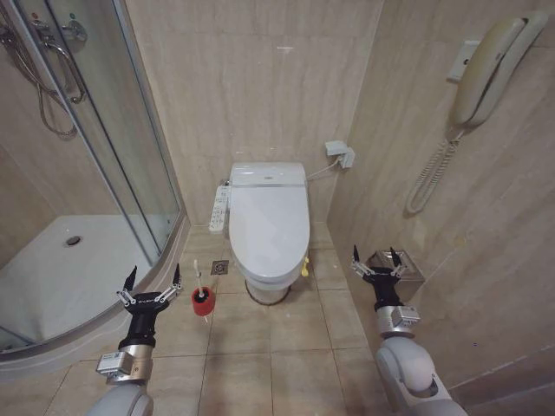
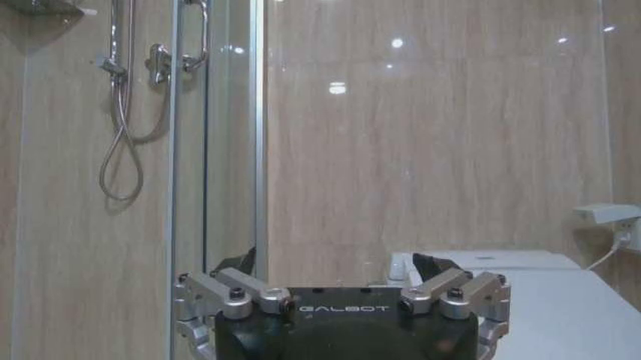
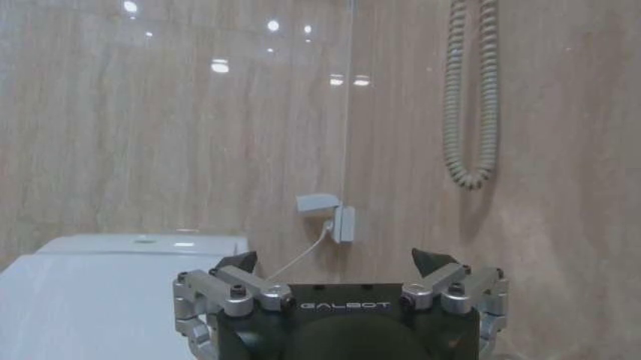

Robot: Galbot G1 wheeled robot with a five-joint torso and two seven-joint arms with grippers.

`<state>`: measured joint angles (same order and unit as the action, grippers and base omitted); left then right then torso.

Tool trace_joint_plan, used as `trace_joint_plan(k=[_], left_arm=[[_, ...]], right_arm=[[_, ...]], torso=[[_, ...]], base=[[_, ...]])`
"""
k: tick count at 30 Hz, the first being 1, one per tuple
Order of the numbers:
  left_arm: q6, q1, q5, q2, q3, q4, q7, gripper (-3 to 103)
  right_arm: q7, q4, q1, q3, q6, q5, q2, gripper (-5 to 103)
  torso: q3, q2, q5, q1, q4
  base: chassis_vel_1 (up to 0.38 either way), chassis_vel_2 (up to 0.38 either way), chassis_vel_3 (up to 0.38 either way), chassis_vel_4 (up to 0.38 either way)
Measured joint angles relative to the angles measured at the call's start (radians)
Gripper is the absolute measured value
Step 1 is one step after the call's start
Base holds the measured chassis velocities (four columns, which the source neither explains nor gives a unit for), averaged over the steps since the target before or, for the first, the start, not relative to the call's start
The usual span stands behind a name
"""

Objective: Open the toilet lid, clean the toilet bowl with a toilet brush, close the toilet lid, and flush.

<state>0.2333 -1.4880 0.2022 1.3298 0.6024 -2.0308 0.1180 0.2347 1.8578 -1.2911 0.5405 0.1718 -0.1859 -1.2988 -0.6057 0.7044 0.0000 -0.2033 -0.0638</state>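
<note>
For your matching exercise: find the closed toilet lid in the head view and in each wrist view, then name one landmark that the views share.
Head view: toilet lid shut, centre, against the back wall.
Left wrist view: white lid beyond the left pincer.
Right wrist view: lid beyond the right pincer.
Shared landmark: the wall socket.

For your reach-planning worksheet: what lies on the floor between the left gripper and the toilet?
In the head view, the toilet brush in its red holder stands between the left gripper and the toilet bowl.

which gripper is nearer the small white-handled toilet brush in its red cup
Left. The left gripper hovers just beside the toilet brush; the right gripper is across the white toilet, near the wall.
</note>
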Motion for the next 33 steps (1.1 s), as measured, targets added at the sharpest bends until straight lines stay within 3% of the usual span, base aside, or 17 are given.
trace_joint_plan(k=[33], left_arm=[[0.000,0.000,0.000,0.000,0.000,0.000,0.000,100]], right_arm=[[0.000,0.000,0.000,0.000,0.000,0.000,0.000,100]], torso=[[0.000,0.000,0.0000,0.000,-0.0002]], base=[[0.013,-0.016,-0.015,0.015]])
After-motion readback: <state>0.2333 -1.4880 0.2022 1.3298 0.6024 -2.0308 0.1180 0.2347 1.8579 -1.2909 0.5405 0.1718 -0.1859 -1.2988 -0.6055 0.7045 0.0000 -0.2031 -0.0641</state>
